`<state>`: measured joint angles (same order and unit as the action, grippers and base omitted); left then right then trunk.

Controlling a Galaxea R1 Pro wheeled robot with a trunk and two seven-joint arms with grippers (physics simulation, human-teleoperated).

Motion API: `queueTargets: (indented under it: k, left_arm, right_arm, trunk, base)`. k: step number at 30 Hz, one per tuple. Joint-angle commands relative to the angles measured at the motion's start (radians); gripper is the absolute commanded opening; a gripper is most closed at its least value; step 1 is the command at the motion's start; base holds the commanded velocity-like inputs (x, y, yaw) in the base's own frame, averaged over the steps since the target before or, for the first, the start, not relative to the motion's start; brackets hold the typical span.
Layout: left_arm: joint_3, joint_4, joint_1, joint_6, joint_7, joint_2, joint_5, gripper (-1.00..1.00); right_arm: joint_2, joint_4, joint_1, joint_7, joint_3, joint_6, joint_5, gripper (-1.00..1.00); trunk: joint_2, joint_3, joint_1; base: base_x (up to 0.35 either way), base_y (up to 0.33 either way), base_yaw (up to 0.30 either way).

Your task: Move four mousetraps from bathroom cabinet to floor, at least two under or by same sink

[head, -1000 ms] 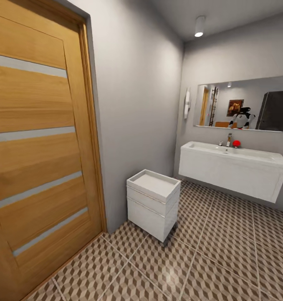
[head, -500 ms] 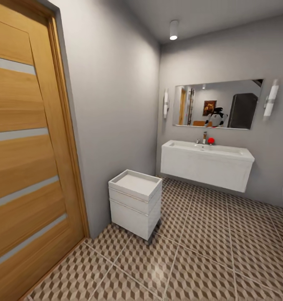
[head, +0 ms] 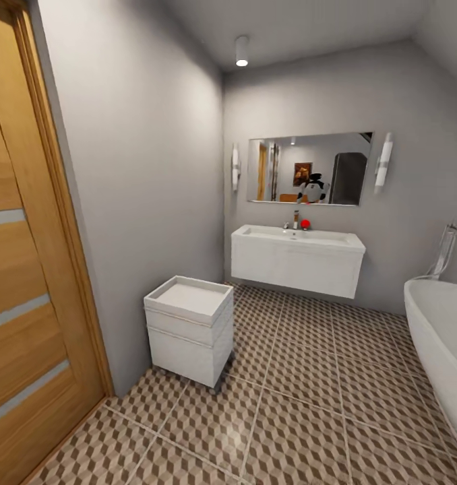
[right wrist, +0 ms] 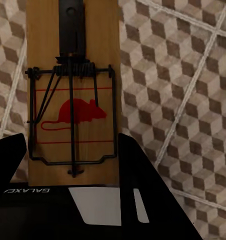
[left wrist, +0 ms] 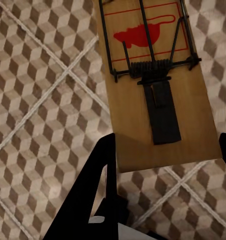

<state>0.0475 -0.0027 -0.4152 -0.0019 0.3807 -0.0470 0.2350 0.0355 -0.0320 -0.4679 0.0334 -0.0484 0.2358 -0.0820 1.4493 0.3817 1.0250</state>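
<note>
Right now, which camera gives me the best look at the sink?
The head view: the sink shows whole on the far wall, under the mirror, with open bathroom floor below it. Both wrist views look down at tiles, each past a held mousetrap.

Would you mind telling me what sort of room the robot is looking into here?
A bathroom, evidently: a wall-hung white sink under a mirror, a white bathtub at the right, and cube-patterned floor tiles.
</note>
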Motion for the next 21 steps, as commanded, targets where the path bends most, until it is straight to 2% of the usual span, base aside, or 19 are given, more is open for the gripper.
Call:
queueTargets:
  k: [1, 16, 21]
  left_arm:
    - [0.004, 0.0, 0.0, 0.0, 0.002, 0.0, -0.001, -1.0]
    - [0.003, 0.0, 0.0, 0.002, -0.011, -0.002, -0.005, -1.0]
    - [0.003, 0.0, 0.0, 0.003, -0.032, -0.003, -0.006, -1.0]
  right_arm:
    - [0.001, -0.002, -0.001, 0.003, -0.006, 0.001, -0.009, -1.0]
    - [0.001, -0.002, -0.001, 0.003, -0.006, 0.001, -0.009, -1.0]
    - [0.001, -0.002, 0.002, 0.002, -0.006, 0.0, -0.009, -1.0]
  trunk:
    - [0.001, 0.001, 0.0]
    - [0.001, 0.001, 0.0]
    - [0.001, 0.001, 0.0]
  base:
    - [0.0, 0.0, -0.3]
    - [0.0, 0.0, -0.3]
    - [0.0, 0.0, -0.3]
